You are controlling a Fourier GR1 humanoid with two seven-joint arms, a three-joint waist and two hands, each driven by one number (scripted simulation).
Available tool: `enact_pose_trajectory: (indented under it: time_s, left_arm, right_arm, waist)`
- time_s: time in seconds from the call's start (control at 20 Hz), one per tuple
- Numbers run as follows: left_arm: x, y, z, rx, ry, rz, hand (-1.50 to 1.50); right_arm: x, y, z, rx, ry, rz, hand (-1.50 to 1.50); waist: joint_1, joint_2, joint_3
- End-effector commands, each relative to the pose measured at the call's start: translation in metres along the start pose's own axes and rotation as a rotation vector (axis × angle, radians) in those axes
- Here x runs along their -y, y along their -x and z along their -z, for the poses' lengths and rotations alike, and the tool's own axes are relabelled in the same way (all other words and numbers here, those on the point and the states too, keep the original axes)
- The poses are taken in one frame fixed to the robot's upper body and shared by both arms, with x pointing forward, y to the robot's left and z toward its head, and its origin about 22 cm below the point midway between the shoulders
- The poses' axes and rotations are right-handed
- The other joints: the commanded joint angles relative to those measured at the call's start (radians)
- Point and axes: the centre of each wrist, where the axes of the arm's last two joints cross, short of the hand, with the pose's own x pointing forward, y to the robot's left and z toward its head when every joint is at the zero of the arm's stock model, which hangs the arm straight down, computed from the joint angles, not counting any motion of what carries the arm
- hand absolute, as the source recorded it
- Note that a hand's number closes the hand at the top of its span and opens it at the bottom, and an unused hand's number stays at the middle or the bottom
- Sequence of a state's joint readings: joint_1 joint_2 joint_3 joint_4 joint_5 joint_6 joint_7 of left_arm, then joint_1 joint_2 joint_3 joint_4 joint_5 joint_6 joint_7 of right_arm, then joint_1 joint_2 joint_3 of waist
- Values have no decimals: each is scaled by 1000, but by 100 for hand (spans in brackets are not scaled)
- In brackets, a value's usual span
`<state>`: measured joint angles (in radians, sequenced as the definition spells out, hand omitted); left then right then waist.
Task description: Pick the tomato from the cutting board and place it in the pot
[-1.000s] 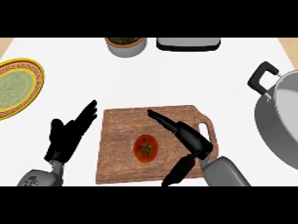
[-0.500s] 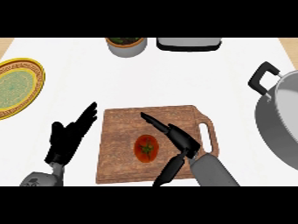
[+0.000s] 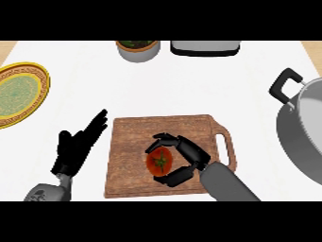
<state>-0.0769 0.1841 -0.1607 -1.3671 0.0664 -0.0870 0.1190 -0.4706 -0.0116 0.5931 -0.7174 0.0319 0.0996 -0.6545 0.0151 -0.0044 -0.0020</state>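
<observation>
The white tabletop [image 3: 191,85] carries the pot [image 3: 317,137] at three o'clock and the cutting board [image 3: 132,142] at six. On the board lies the tomato [image 3: 159,161], the right robot hand [image 3: 188,158] curled round it, fingers above and thumb below. It looks light, smooth and soft: best held across its widest part. The left robot hand [image 3: 76,149] rests released at eight o'clock.

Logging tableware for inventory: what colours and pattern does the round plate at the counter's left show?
Yellow rim, patterned brown band, speckled green centre on the round plate; head view.
</observation>
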Motion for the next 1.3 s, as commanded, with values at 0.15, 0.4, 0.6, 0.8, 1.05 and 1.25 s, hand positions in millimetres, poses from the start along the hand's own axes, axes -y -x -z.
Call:
enact_pose_trajectory:
  time_s: [0.15, 0.4, 0.6, 0.8, 1.05, 1.25]
  left_arm:
    - [9, -10, 1, 5, -9, 1, 0]
    - [12, -1, 9, 19, -2, 16, 0]
    - [-10, 4, 1, -37, -65, -17, 0]
    - [-23, 8, -8, -44, -139, -37, 0]
    - [-34, 13, -19, -42, -157, -43, 0]
    - [-21, 14, -18, -28, -72, -34, 0]
  right_arm:
    - [-9, 21, -12, 37, -18, 91, 150]
    - [-13, 19, -7, 131, 38, 91, 150]
    - [47, 42, -118, 17, 307, -25, 150]
    - [126, 32, -245, -214, 598, -147, 150]
    - [184, -27, -374, -215, 819, -229, 150]
    - [210, -93, -463, -241, 928, -315, 150]
  waist:
    - [1, 7, 3]
    - [13, 11, 3]
    - [-67, -1, 1]
    - [-184, -2, 1]
    - [-152, -7, 5]
    - [-72, 2, 7]
